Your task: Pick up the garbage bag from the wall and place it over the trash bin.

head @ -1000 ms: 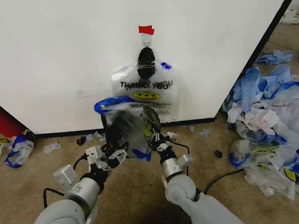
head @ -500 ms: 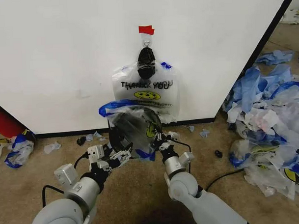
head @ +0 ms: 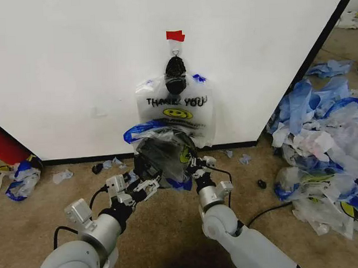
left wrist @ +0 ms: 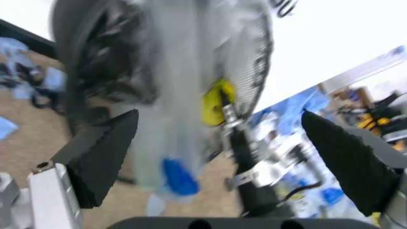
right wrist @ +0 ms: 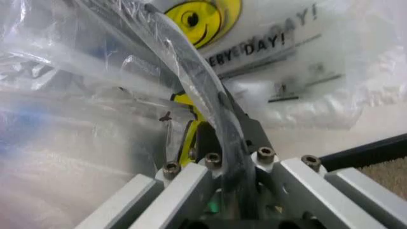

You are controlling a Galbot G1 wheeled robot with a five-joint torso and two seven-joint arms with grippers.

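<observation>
Metal fingers of the right gripper (head: 195,167) are clamped on the rim of the trash bin (head: 163,160), which is draped with a clear bag (head: 168,147) and held off the floor. Spread wide, the left gripper (head: 146,177) sits at the bin's near left side. Beyond, the garbage bag (head: 177,108) hangs on the wall (head: 71,67) under red tape (head: 175,35).
</observation>
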